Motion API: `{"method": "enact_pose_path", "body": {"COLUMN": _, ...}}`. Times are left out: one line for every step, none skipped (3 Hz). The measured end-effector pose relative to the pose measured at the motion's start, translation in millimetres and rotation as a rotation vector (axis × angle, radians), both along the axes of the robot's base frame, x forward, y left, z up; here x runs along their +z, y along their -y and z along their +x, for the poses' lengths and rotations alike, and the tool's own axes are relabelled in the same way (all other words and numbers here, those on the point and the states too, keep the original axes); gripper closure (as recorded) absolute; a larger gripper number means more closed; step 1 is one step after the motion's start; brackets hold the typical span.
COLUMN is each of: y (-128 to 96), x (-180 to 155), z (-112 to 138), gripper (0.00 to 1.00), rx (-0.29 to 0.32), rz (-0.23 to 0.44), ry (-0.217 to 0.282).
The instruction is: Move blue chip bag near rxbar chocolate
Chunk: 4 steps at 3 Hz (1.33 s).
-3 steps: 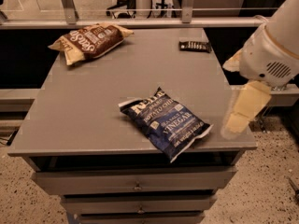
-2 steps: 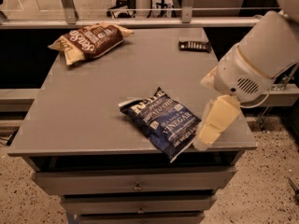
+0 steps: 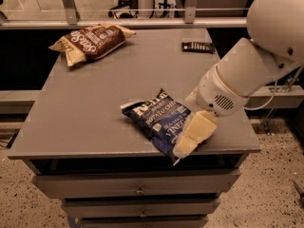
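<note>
Blue chip bag (image 3: 159, 122) lies at the gray table's (image 3: 95, 103) front edge, well apart from the rxbar chocolate (image 3: 198, 46) at the back; the gripper (image 3: 192, 139) overlaps its right end, grip impossible to tell.

The white arm (image 3: 266, 42) reaches in from the upper right, crossing the right edge of the bench (image 3: 95, 103) and sloping down toward its front edge. Its rounded wrist housing (image 3: 219, 95), with a small slotted grille on its face, hangs over the front right part of the top. Below it the cream-coloured gripper (image 3: 190, 137) points down and leftward, its tip low at the front edge, short of the front right corner.
</note>
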State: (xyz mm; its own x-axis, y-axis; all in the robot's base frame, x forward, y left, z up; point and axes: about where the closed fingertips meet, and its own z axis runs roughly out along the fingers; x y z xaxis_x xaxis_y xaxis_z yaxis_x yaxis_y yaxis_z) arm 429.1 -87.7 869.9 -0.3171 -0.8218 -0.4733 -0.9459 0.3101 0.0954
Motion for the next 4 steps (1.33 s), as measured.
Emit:
{"method": "enact_pose_path", "body": {"y": 2, "x": -13, "z": 5, "gripper": 0.38, "rx": -0.021, "rz": -0.004, "ry": -0.008}}
{"method": "enact_pose_path", "body": {"y": 8, "x": -16, "z": 11, "gripper": 0.61, "rx": -0.042, "rz": -0.009, "ry": -0.003}}
{"method": "enact_pose_path", "body": {"y": 26, "x": -6, "z": 26, "gripper": 0.92, "rx": -0.076, "rz": -0.023, "ry": 0.035}}
{"method": "enact_pose_path", "body": {"y": 44, "x": 9, "z": 43, "gripper": 1.0, "rx": -0.108, "rz": -0.035, "ry": 0.081}}
